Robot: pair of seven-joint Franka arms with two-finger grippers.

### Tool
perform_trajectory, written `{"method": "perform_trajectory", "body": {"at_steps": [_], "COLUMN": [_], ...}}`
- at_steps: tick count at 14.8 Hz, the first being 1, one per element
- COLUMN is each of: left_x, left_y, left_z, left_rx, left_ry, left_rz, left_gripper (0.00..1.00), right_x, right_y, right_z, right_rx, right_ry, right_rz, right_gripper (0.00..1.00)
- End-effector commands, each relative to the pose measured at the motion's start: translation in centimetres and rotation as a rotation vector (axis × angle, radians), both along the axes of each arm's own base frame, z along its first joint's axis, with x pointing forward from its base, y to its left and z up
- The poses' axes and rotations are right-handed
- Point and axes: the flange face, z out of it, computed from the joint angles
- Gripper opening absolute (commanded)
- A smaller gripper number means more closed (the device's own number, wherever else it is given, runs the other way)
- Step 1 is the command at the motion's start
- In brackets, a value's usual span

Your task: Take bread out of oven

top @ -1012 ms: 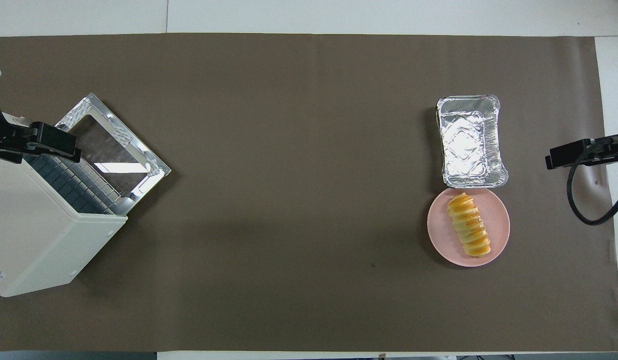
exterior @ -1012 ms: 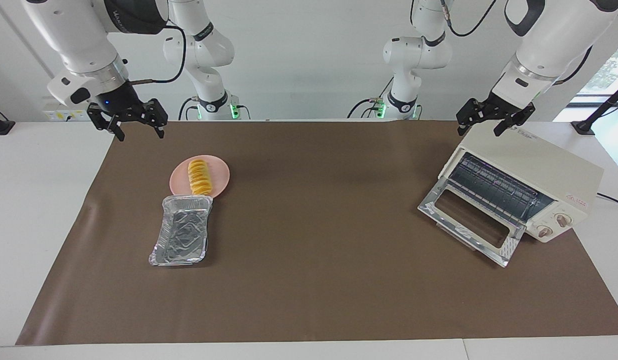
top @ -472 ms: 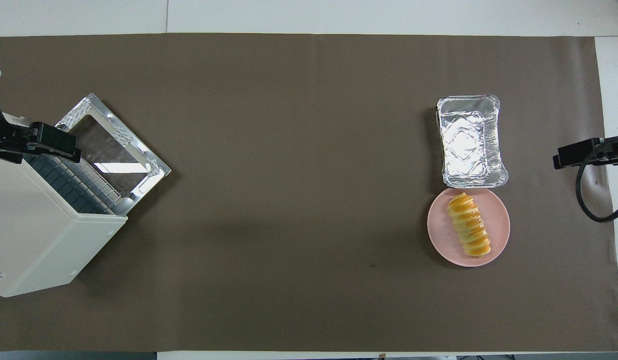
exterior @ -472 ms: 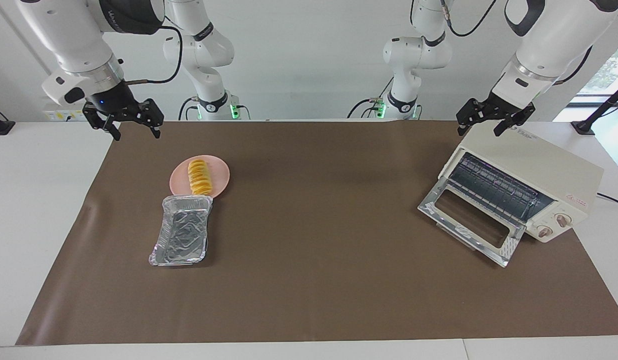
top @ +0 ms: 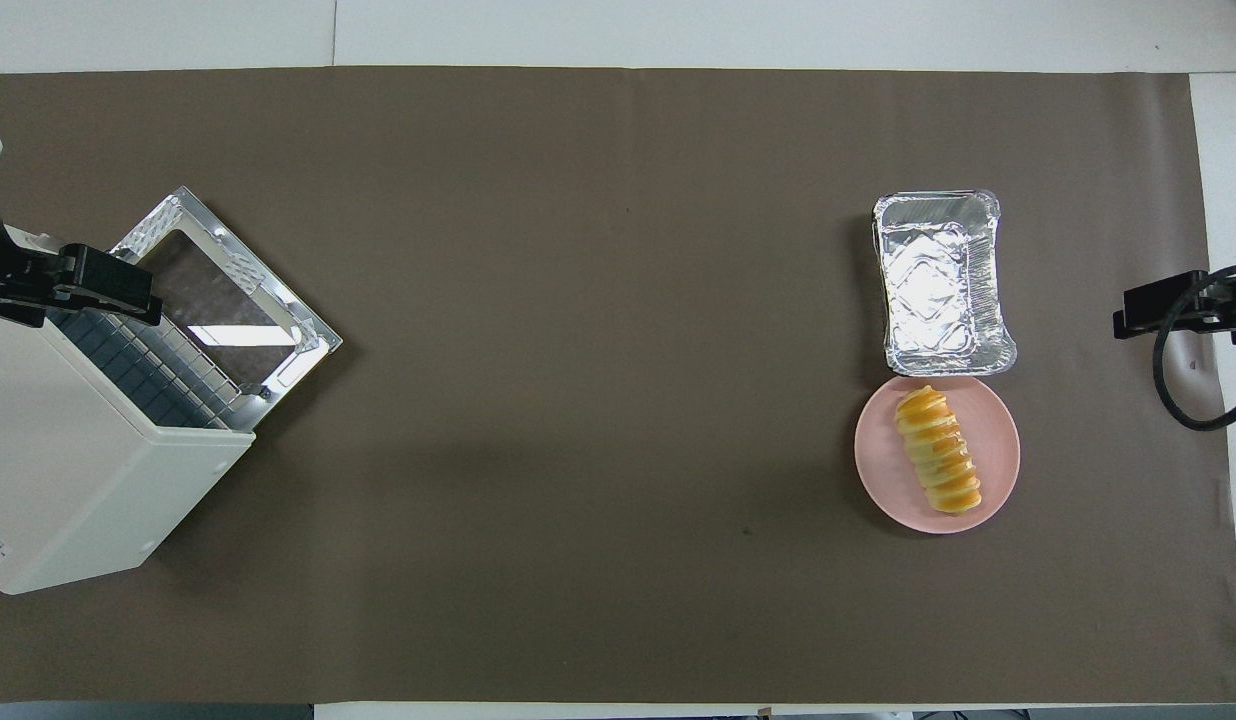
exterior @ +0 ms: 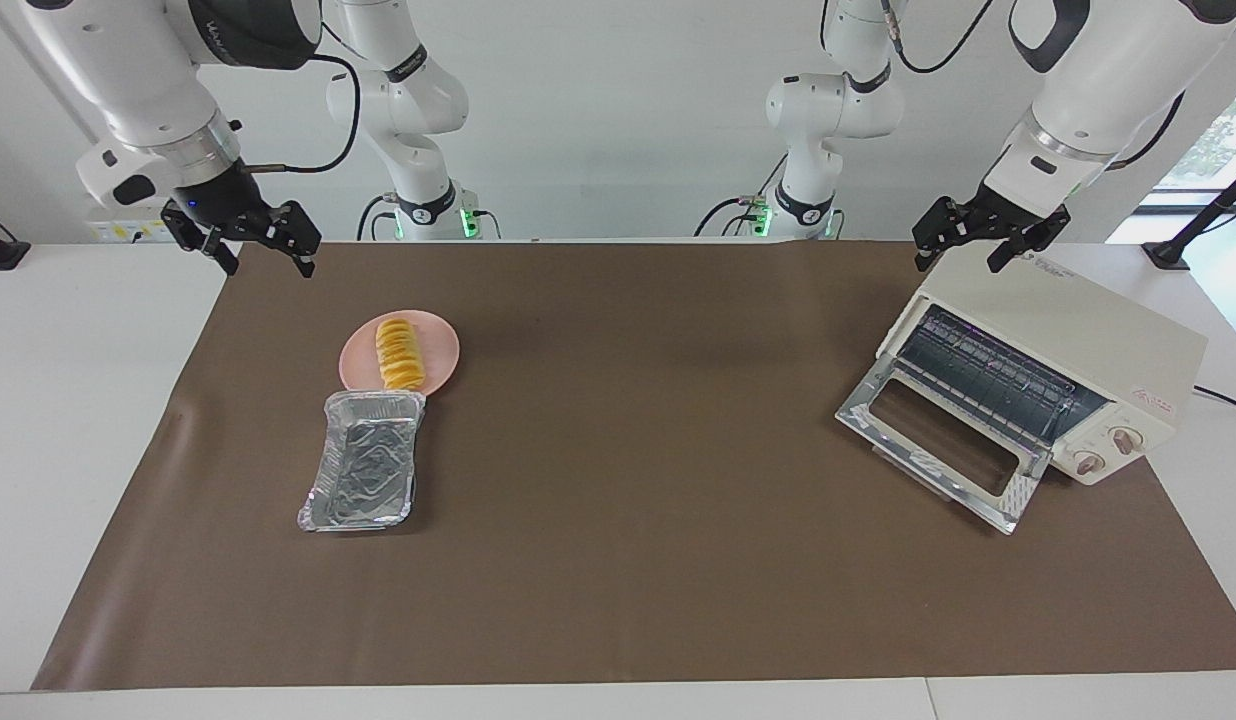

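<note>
Jaws: both grippers open | ridged bread (exterior: 399,354) on round plate (exterior: 445,349)

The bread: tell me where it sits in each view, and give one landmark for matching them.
Facing view: the bread lies on the pink plate, above the foil tray.
Overhead view: the bread lies on the pink plate, below the foil tray.
Shared landmark: the open oven.

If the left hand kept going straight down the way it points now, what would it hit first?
Most likely the top of the oven, near its edge closest to the robots. The open left hand hangs just over that edge; depth is unclear, so it might instead just miss it.
</note>
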Motion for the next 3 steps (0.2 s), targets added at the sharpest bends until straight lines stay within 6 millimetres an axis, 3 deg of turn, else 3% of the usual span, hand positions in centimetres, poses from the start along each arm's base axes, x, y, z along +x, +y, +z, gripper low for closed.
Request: {"method": "perform_trajectory", "body": {"at_steps": [1, 3], "left_x": [-0.61, -0.61], "left_y": [0.06, 0.06], "left_z": [0.27, 0.27], "left_rx": [0.009, 0.009], "left_ry": [-0.013, -0.013], "left_rz": [0.011, 0.011], "left_gripper": [1.00, 1.00], "right_x": [-0.07, -0.06], "right_y": [0.08, 0.00], "right_z": [0.25, 0.34], "right_rx": [-0.020, -0.020], "right_ry": [0.009, 0.006], "right_rz": [-0.013, -0.014], "right_gripper": [1.00, 1.00]}}
